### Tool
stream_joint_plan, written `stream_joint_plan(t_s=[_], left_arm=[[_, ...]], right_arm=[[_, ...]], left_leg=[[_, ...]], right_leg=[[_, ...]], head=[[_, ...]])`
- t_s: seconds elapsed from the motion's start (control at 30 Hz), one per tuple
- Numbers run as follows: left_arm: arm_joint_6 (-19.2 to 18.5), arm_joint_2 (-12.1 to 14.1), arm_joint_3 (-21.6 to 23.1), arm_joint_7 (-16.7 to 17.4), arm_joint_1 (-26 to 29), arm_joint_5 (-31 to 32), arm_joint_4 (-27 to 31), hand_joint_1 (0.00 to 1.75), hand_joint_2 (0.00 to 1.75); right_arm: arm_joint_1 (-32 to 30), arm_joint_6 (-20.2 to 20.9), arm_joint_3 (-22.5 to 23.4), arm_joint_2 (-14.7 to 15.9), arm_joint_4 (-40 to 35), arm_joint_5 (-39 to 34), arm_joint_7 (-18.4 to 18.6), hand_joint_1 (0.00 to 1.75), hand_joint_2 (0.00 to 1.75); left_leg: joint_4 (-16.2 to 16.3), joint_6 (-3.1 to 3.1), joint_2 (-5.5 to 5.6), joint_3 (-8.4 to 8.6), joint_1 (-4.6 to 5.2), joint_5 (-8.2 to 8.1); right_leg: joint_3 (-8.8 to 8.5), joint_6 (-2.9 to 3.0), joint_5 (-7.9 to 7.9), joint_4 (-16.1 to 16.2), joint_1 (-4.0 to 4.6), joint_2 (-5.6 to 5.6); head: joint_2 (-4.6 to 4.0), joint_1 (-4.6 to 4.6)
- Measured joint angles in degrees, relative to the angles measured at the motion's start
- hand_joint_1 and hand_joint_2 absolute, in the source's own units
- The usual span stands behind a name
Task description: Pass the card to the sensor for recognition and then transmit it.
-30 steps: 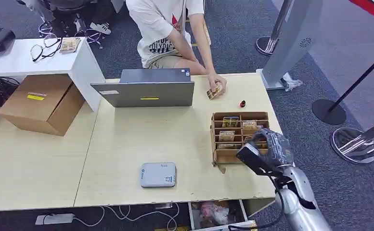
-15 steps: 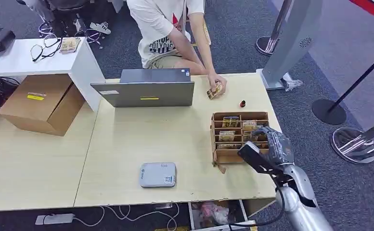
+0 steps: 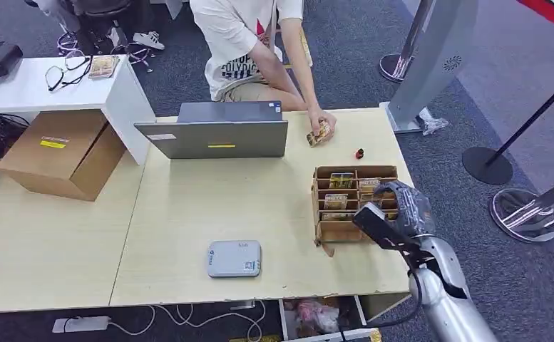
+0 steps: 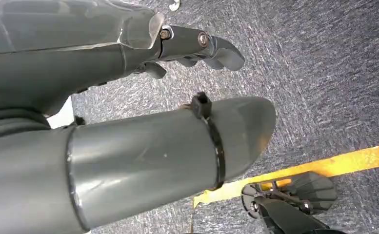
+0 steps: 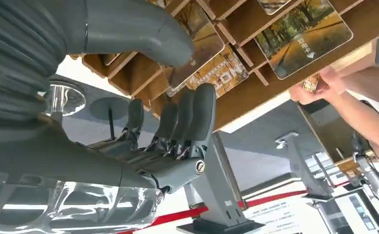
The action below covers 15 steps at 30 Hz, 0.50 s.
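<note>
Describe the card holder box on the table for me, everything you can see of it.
The card holder box is a low open-topped tray of brown cardboard or thin wood, split by slats into two columns of narrow slots. It lies flat near the right edge of the pale table. Several slots hold picture cards with autumn-coloured prints. The right hand hangs over its right column, its fingers partly open by the cards; whether they touch one is unclear.

On the table [image 3: 188,214], a sensor [image 3: 234,258] lies at 8 o'clock from the card rack [image 3: 352,203]; a laptop [image 3: 213,132] stands at 10.
</note>
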<state>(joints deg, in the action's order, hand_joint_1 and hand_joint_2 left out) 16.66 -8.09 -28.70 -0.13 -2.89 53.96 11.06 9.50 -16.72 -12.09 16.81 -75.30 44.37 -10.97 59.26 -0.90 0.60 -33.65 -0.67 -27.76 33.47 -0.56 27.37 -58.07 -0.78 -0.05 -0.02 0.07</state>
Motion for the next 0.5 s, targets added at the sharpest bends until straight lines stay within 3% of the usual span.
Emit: stream_joint_plan(t_s=[0.23,0.33,0.5], left_arm=[[0.02,0.0,0.0,-0.02,-0.01,0.0,0.0,0.0,0.0],[0.02,0.0,0.0,-0.02,-0.01,0.0,0.0,0.0,0.0],[0.13,0.0,0.0,-0.02,-0.01,0.02,0.0,0.0,0.0]], right_arm=[[1.22,0.0,0.0,0.0,1.09,0.0,-0.11,0.91,1.75],[1.83,0.2,-0.07,0.0,1.75,-0.02,-0.3,0.79,1.75],[2.84,0.26,-0.24,0.0,3.12,-0.42,-1.07,0.87,1.75]], left_leg=[[0.0,0.0,0.0,0.0,0.0,0.0],[0.0,0.0,0.0,0.0,0.0,0.0],[0.0,0.0,0.0,0.0,0.0,0.0]], right_leg=[[0.0,0.0,0.0,0.0,0.0,0.0],[0.0,0.0,0.0,0.0,0.0,0.0],[-0.01,0.0,0.0,0.0,0.0,0.0]], head=[[0.0,0.0],[0.0,0.02],[0.0,0.0]])
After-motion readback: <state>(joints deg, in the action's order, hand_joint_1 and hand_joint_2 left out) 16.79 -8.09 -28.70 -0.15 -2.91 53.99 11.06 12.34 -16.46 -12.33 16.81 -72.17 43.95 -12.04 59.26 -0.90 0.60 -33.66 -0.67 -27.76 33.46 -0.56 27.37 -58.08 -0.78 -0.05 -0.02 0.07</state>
